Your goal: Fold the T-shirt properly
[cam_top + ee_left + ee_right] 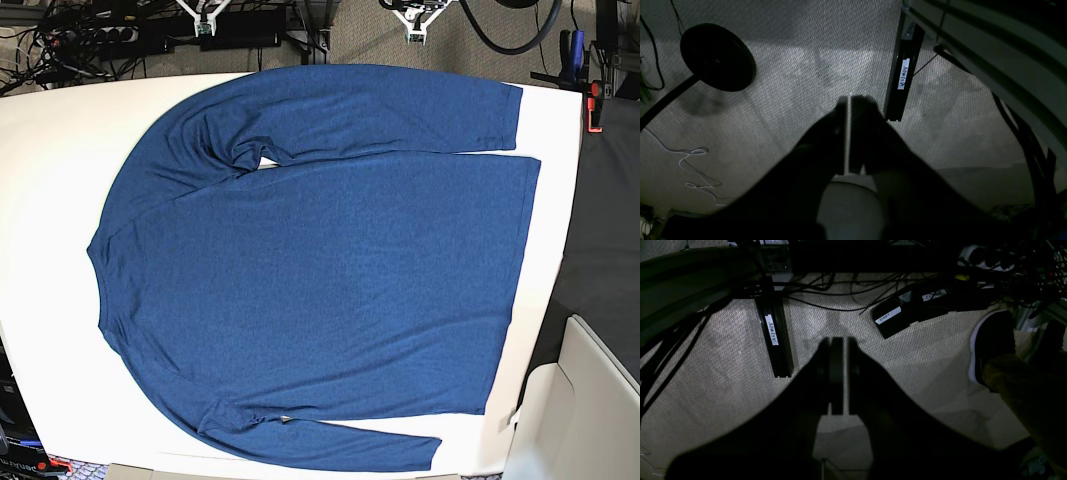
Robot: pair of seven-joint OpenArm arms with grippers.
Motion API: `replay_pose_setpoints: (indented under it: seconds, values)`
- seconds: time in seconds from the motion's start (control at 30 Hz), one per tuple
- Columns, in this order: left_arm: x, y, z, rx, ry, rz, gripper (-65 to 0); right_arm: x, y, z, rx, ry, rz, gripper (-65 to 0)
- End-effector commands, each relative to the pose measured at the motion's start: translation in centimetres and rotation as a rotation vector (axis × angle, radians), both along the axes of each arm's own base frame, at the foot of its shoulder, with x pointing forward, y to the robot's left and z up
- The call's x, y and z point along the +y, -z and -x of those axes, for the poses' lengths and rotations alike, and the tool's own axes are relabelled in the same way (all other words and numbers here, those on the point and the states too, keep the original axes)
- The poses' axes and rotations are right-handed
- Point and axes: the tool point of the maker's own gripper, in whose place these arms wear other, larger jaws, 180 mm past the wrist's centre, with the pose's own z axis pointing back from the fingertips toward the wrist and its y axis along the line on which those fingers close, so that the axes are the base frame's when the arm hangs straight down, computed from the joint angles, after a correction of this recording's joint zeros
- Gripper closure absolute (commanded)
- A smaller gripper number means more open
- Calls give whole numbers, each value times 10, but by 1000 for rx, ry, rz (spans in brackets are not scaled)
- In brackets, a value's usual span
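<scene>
Lying flat on the white table (40, 150), the T-shirt (320, 270) runs collar-to-hem sideways, both pressed-together grippers (849, 100) (839, 340) off the table's far edge, neither nearer.

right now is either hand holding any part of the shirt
No. Both the left hand and the right hand are shut on nothing, off the table; the T-shirt lies flat, untouched.

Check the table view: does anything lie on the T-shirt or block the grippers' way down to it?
Nothing visible does. The T-shirt lies spread flat on the white table with nothing on it; both grippers are at the top edge of that view, off the table.
</scene>
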Motion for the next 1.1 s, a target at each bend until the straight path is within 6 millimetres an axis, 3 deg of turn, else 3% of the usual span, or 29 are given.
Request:
replay_pose_setpoints:
  seconds: [0.0, 0.77, 0.97, 1.07]
  values:
    - [4, 0, 0, -9, 7, -9, 0, -1, -1, 1, -8, -4, -1, 0]
    - [5, 0, 3, -7, -2, -11, 0, -9, -2, 14, 12, -7, 11, 0]
    - [21, -2, 27, 27, 0, -36, 0, -27, -5, 26, 23, -17, 38, 0]
    - [41, -6, 27, -6, 9, -70, 0, -42, -10, 32, 14, -29, 61, 0]
